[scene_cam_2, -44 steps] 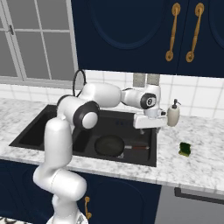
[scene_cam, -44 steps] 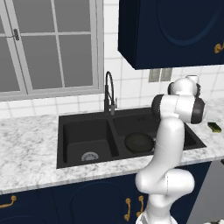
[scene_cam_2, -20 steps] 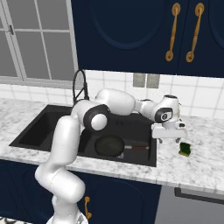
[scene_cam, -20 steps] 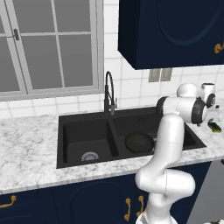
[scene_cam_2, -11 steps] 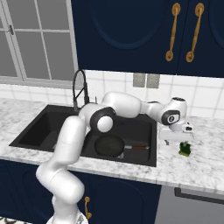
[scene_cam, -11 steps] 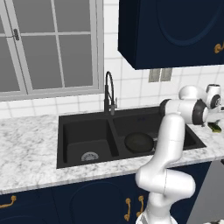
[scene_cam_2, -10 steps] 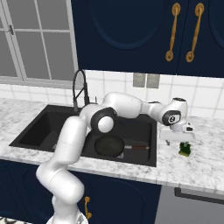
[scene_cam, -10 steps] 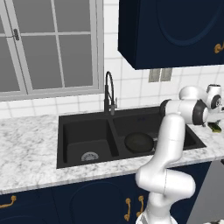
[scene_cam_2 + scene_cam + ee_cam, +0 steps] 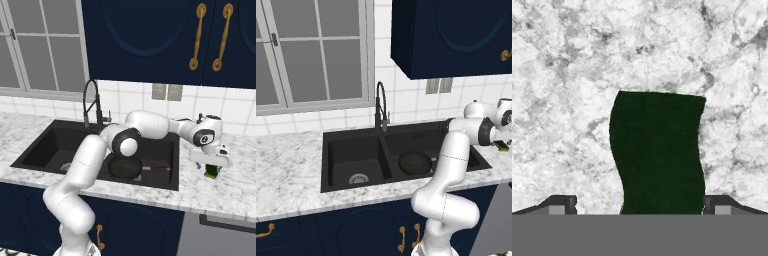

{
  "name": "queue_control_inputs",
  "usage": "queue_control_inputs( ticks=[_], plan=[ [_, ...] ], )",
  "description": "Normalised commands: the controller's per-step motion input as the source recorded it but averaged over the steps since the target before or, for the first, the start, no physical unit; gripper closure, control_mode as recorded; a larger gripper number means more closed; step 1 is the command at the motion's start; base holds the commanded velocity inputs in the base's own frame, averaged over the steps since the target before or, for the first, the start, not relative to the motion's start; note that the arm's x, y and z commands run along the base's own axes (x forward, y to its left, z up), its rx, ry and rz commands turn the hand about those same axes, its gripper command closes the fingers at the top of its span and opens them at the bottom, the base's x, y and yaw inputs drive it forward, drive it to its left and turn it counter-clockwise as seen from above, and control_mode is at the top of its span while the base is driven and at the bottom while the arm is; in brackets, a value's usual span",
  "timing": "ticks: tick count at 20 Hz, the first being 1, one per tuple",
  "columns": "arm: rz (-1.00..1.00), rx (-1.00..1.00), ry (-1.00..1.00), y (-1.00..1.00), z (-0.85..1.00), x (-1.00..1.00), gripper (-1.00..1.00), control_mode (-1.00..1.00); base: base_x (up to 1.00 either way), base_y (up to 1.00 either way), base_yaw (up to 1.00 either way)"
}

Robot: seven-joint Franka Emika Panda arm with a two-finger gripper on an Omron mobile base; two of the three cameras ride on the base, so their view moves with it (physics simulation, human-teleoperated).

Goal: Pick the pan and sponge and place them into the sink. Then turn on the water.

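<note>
The black pan [image 9: 125,167] lies in the right basin of the black sink [image 9: 45,142], its red-brown handle [image 9: 157,169] pointing right; it is also seen in the left base view as the pan [image 9: 415,162] in the sink [image 9: 351,150]. The sponge [image 9: 212,174] lies on the marble counter to the right of the sink. My gripper [image 9: 212,168] hangs straight over it, open. In the hand view the sponge's dark scouring face [image 9: 657,150] fills the space between my two fingertips [image 9: 559,205], which stand apart on either side of it without touching it. No stream runs from the faucet [image 9: 92,102].
A soap dispenser [image 9: 223,149] peeks out just behind my hand near the tiled wall. Dark blue cabinets hang above the counter. The marble counter [image 9: 235,190] stretches right of the sponge, with its front edge close by. The left basin [image 9: 353,170] holds just its drain.
My arm has swung right from above the sink's right edge to over the sponge and come down onto it. The jaws have stayed open; pan and sponge have not moved.
</note>
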Motion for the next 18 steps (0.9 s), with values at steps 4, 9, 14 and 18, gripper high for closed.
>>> queue_control_inputs(
  ticks=[4, 9, 14, 18],
  plan=[
    [-0.1, 0.0, -0.02, -0.2, -0.08, 0.0, -1.0, -1.0, 0.0, 0.0, 0.0],
    [-0.08, 0.0, -0.02, -0.13, -0.18, 0.0, -1.0, -1.0, 0.0, 0.0, 0.0],
    [-0.04, 0.0, -0.06, 0.0, -0.27, 0.0, -1.0, -1.0, 0.0, 0.0, 0.0],
    [0.0, 0.0, -0.05, 0.04, -0.36, 0.0, 1.0, -1.0, 0.0, 0.0, 0.0]
  ],
)
